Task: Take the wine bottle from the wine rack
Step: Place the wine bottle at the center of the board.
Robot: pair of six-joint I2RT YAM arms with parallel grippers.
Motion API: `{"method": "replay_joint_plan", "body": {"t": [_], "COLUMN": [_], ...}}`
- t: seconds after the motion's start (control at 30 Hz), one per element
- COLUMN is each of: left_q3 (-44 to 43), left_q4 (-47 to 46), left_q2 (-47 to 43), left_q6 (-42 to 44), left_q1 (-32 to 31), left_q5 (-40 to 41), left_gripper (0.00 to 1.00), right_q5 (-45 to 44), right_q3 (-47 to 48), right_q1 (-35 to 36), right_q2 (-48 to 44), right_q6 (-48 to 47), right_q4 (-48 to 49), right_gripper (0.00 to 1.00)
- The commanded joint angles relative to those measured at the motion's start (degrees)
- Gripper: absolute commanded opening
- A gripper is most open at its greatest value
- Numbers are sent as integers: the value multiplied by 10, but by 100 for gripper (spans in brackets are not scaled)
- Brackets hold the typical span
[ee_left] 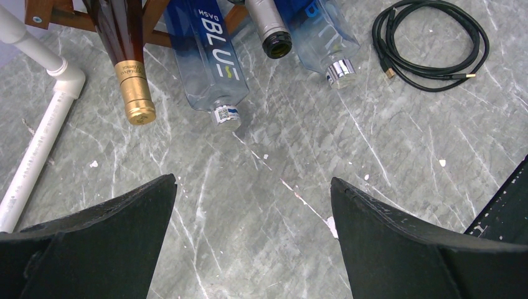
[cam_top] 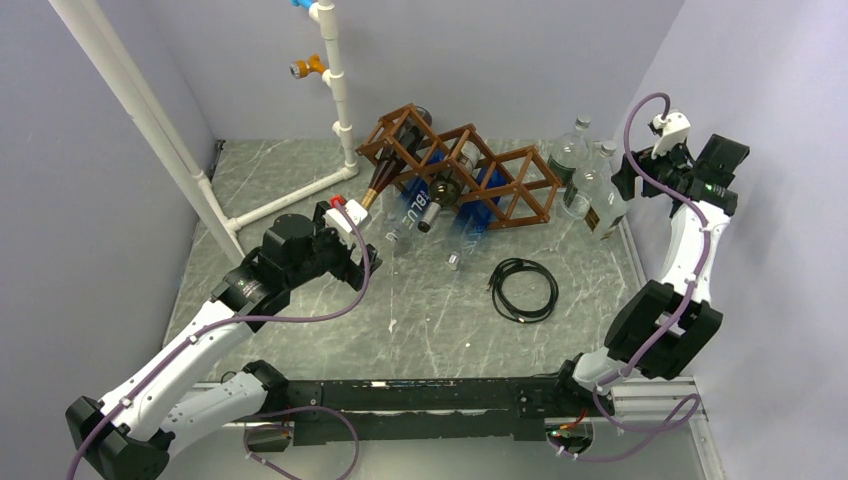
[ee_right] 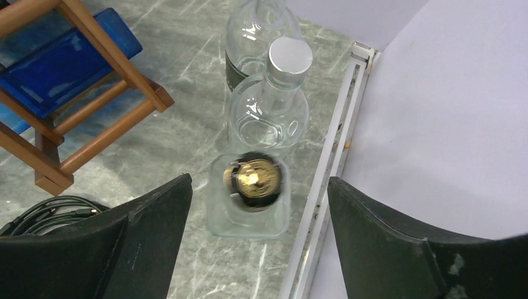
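Observation:
The brown wooden wine rack (cam_top: 500, 175) stands at the back of the table, with several bottles lying in its cells, necks pointing forward. A dark wine bottle (cam_top: 384, 178) with a gold foil neck (ee_left: 137, 98) sits in the leftmost cell. To its right are a clear "BLU" bottle (ee_left: 208, 56), a dark bottle with a grey neck (ee_left: 269, 28) and another blue bottle (ee_left: 324, 37). My left gripper (ee_left: 252, 180) is open and empty, high over the bare table in front of the necks (cam_top: 348, 250). My right gripper (ee_right: 259, 179) is open and empty, above clear bottles at the far right (cam_top: 632, 180).
A white PVC pipe frame (cam_top: 200, 170) runs along the left, close to the gold neck (ee_left: 37, 143). A coiled black cable (cam_top: 523, 288) lies right of centre. Clear bottles (cam_top: 598, 198) stand by the right wall, one with a gold stopper (ee_right: 256, 177) under my right gripper.

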State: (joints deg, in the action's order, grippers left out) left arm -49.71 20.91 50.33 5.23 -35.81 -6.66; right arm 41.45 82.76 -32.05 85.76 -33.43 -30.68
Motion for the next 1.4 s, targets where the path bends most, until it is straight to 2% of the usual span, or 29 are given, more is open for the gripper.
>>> {"method": "replay_joint_plan", "body": {"t": [0.0, 0.47, 1.07, 1.3, 1.37], "left_q3": [-5, -5, 2, 8, 9], "left_q4": [-13, -12, -27, -56, -73], "left_q2": [-11, -13, -13, -9, -3], "left_q6": [2, 1, -14, -48, -81], "left_q1": [3, 3, 11, 47, 67], "left_q5": [-9, -12, -23, -91, -120], "left_gripper": [99, 100, 99, 100, 99], "right_q5": [21, 77, 279, 332, 358], "right_q3": [25, -25, -195, -267, -318], "right_q1": [-3, -3, -3, -2, -2], "right_q2": [-38, -144, -290, -327, -341], "right_q6": [12, 58, 84, 73, 101], "right_q4": [26, 47, 6, -12, 25], "right_gripper": [84, 92, 93, 94, 94]}}
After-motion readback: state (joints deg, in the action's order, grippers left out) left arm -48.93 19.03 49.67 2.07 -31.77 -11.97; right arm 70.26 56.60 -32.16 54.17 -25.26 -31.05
